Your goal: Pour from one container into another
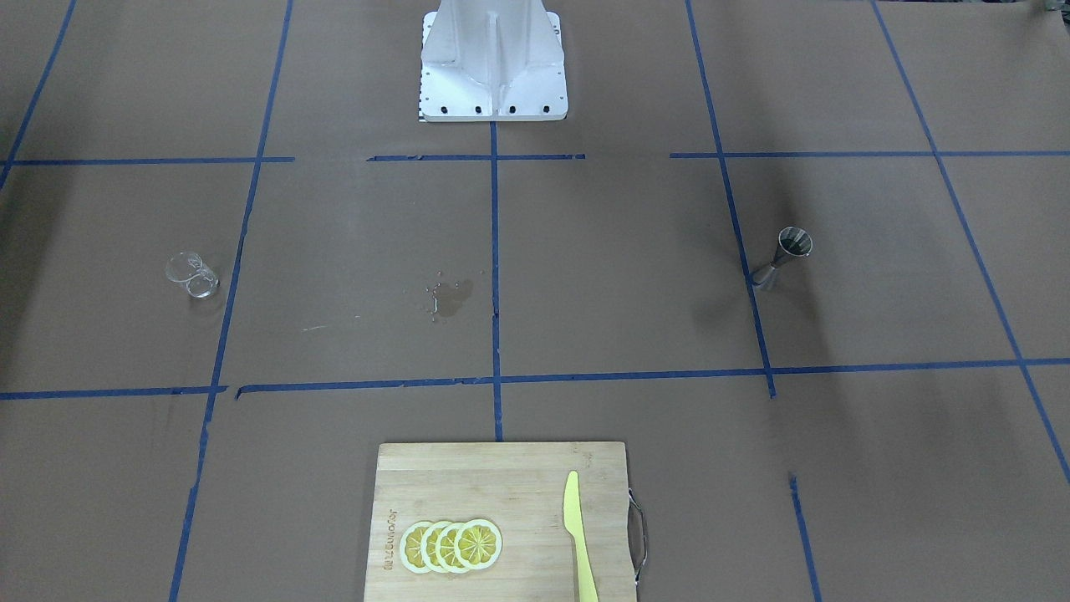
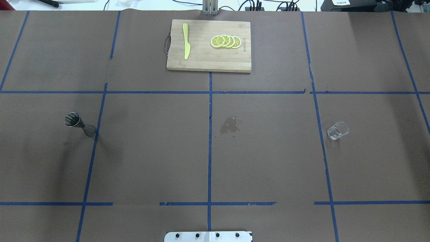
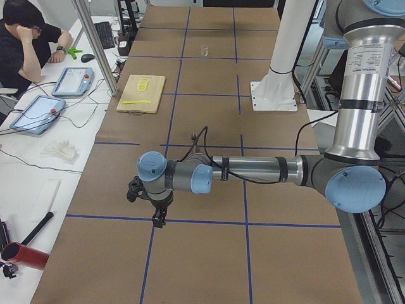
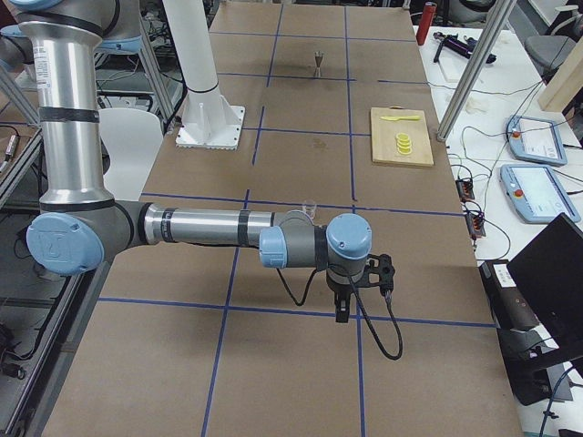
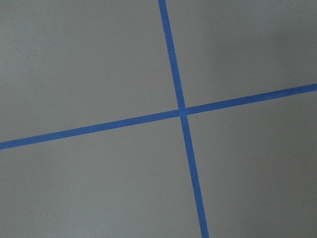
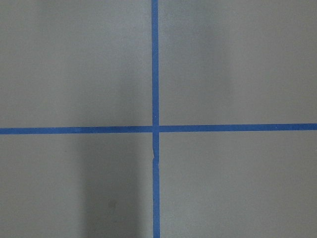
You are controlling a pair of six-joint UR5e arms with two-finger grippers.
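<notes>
Seen from above, left to right. My left gripper (image 3: 157,216) hung low over the table (image 2: 151,151), off the end beyond the jigger, fingers pointing down. It showed only in the side view, so I cannot tell whether its fingers were spread or pressed together. Its wrist camera saw only a crossing of blue tape (image 5: 182,111).

The jigger (image 2: 80,124) stood upright in the left half, its foot just beside a tape line and nothing touching it. Near the centre lay a small wet patch (image 2: 230,125). At the far edge sat a cutting board (image 2: 208,64) carrying a yellow knife (image 2: 185,45) and, to its right, overlapping lemon slices (image 2: 226,41).

The glass cup (image 2: 338,130) stood alone in the right half, well apart from the jigger. Whether it held liquid I could not tell.

My right gripper (image 4: 342,308) hung beyond the cup, fingers down, and their state likewise could not be told.
</notes>
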